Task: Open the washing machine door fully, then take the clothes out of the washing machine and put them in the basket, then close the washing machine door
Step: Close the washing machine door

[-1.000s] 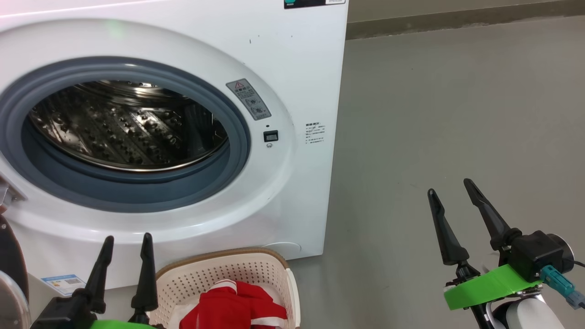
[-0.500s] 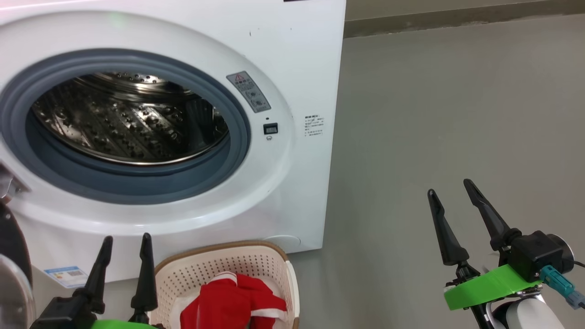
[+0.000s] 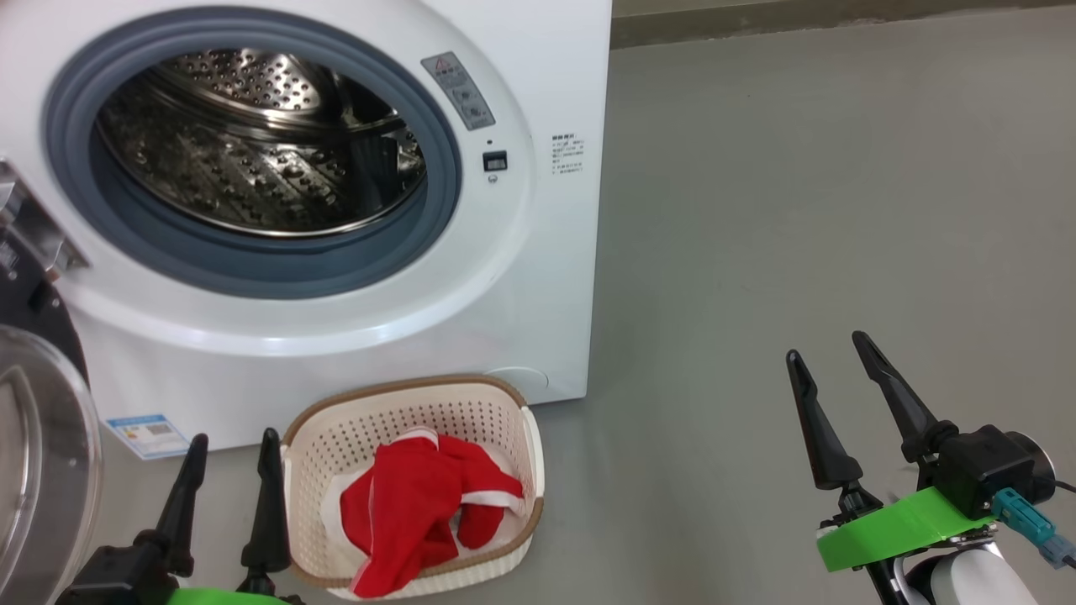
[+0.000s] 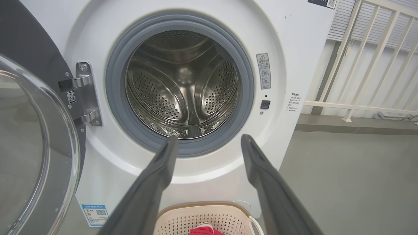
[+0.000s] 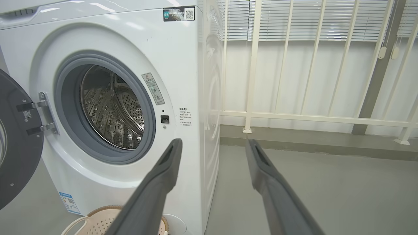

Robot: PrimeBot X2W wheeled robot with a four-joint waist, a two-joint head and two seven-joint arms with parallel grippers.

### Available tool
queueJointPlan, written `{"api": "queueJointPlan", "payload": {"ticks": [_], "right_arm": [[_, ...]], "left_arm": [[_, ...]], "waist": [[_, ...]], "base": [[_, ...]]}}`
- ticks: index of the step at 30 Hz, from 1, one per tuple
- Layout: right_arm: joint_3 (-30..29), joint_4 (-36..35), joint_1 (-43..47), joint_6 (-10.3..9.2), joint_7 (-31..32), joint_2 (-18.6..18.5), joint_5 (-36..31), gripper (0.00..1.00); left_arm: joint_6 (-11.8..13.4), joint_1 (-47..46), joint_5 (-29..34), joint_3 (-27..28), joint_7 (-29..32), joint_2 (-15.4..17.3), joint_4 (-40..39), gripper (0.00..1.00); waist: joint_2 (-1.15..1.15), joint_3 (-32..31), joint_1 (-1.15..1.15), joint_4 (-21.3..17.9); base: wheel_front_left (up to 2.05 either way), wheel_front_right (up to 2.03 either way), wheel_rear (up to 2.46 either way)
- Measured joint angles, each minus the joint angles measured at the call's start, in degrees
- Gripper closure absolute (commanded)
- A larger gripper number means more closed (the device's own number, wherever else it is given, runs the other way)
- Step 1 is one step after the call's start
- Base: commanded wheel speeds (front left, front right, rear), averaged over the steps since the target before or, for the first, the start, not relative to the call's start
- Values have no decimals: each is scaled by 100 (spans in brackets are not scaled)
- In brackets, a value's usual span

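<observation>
The white washing machine [image 3: 546,252] stands open, its steel drum [image 3: 252,151] bare inside the grey ring. The washing machine door [image 3: 38,454] hangs swung out at the far left, glass bowl toward me, seen too in the left wrist view as door [image 4: 32,147]. Red clothes [image 3: 420,504] with white trim lie in the cream basket [image 3: 403,412] on the floor in front of the machine. My left gripper [image 3: 234,444] is open just left of the basket, holding nothing. My right gripper [image 3: 832,344] is open over bare floor at the right.
Grey floor [image 3: 799,210] stretches to the right of the machine. A white railing [image 5: 294,114] with blinds behind it runs along the back wall. The open door takes up the room at the left.
I have rolled back, so the machine sits higher in view and the whole basket shows. Both grippers keep their places in view, open.
</observation>
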Motion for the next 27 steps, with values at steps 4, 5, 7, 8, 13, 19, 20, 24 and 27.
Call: {"api": "queueJointPlan", "payload": {"ticks": [4, 5, 7, 8, 13, 19, 20, 24, 27], "right_arm": [[2, 0, 1, 0, 0, -10, 0, 0], [2, -1, 1, 0, 0, -13, 0, 0], [4, -1, 1, 0, 0, -21, 0, 0], [4, -1, 1, 0, 0, -21, 0, 0], [8, 1, 2, 0, 0, -25, 0, 0], [11, 12, 2, 0, 0, -27, 0, 0], [14, 13, 2, 0, 0, -27, 0, 0], [41, 13, 2, 0, 0, -29, 0, 0], [62, 16, 1, 0, 0, -31, 0, 0]], "left_arm": [[-19, 1, -7, -2, 0, 0, -4, 0], [-19, 1, -7, -3, 0, 0, -4, 0], [-16, 1, -7, -4, 0, 0, -1, 0], [-16, 1, -7, -4, 0, 0, -1, 0], [18, 9, 2, -20, 0, 0, -62, 0], [78, 10, 2, -45, 0, 0, -142, 0], [119, 11, 2, -57, 0, 0, -167, 0], [165, 18, 0, -115, 0, 1, -212, 0], [221, 21, -1, -159, 0, 1, -270, 0]], "waist": [[0, 0, 0, 22], [0, 0, 0, 27], [0, -2, 0, 39], [0, -2, 0, 39], [0, -32, 0, 73], [0, 5, 0, 183], [0, 14, 0, 240], [0, 30, 0, 382], [0, 35, 0, 516]], "base": [[-79, 79, 0], [-58, 58, 0], [-38, 38, 0], [-17, 17, 0], [-1, 1, 0], [0, 0, 0], [0, 0, 0], [0, 0, 0], [0, 0, 0]]}}
